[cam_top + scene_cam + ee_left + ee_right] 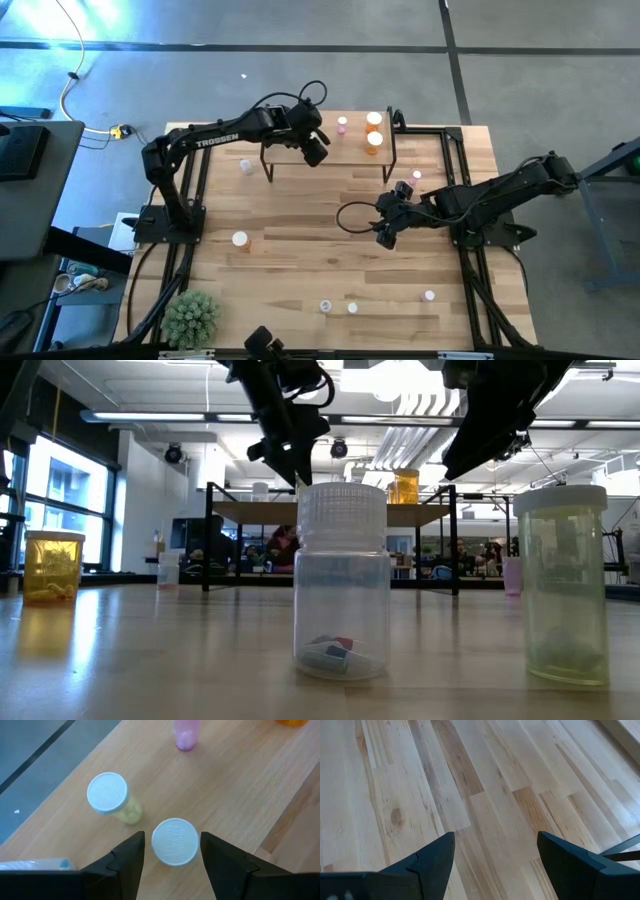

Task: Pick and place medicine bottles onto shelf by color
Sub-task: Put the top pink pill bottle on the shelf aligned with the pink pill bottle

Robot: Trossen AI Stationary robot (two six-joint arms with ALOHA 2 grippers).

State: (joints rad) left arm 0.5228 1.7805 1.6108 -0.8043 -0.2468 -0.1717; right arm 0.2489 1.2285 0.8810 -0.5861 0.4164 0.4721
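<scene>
The shelf [350, 152] stands at the table's far middle. On its wood top [230, 790] stand a pale yellow bottle [111, 797], a pink bottle [185, 735], orange bottles [374, 130] and a white-capped bottle [175, 841] whose body the cap hides. My left gripper [172, 857] is open over the shelf, pointing steeply down. Its fingers stand on either side of that white cap, with a narrow gap on each side. My right gripper [495, 855] hangs open over bare tabletop right of the middle [388, 235], with nothing between its fingers.
Loose bottles stand on the table: two at the left [240, 238] [246, 166], several near the front edge [352, 308], one by the shelf's right leg [417, 176]. A green plant [190, 318] sits at the front left. Black arm frames line both sides.
</scene>
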